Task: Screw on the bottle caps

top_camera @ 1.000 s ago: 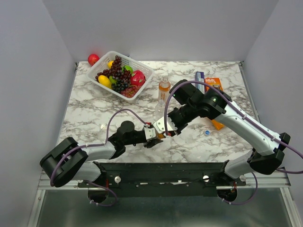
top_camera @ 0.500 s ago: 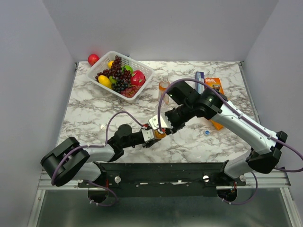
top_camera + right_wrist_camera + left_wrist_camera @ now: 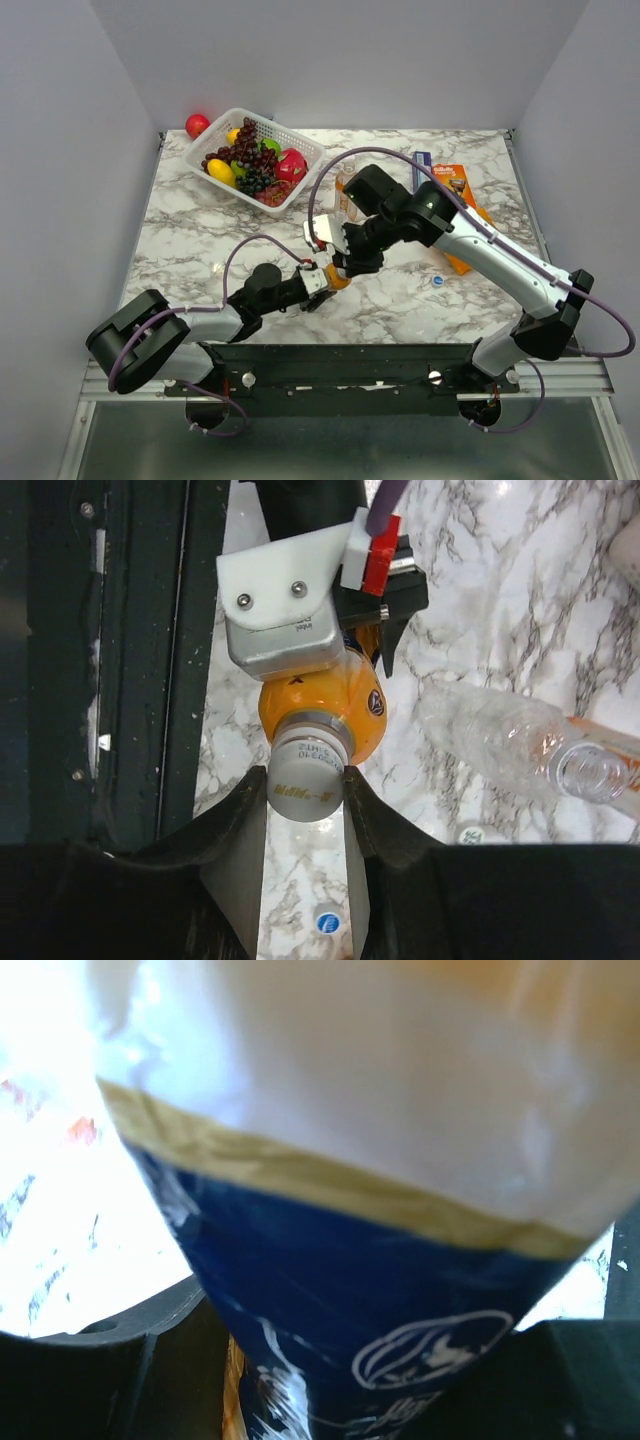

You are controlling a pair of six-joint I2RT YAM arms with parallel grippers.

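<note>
Two arms meet over the near middle of the marble tabletop (image 3: 200,230) in the overhead view: the left pincer (image 3: 328,283) is clamped on the orange bottle (image 3: 341,281), and the right pincer (image 3: 347,268) comes down onto that bottle's top from the far side. A blue cap (image 3: 437,281) lies by itself on the tabletop to the right, and a fruit basket (image 3: 300,142) sits at the far left. From the left wrist, the orange bottle (image 3: 380,1260) fills nearly the whole view (blurred, a blue label under a gold band), with dark fingers (image 3: 100,1360) at both lower corners. From the right wrist, the fingers (image 3: 245,815) are closed on the sides of a white cap (image 3: 303,780) that sits on the orange bottle's neck, while the left pincer (image 3: 300,610) grips the bottle's body. An uncapped clear bottle (image 3: 490,730) is just to the right, its open mouth showing; upright or lying, I cannot tell. The blue cap (image 3: 327,922) rests on the marble far below, seen through the gap between the right pincer's fingers.
</note>
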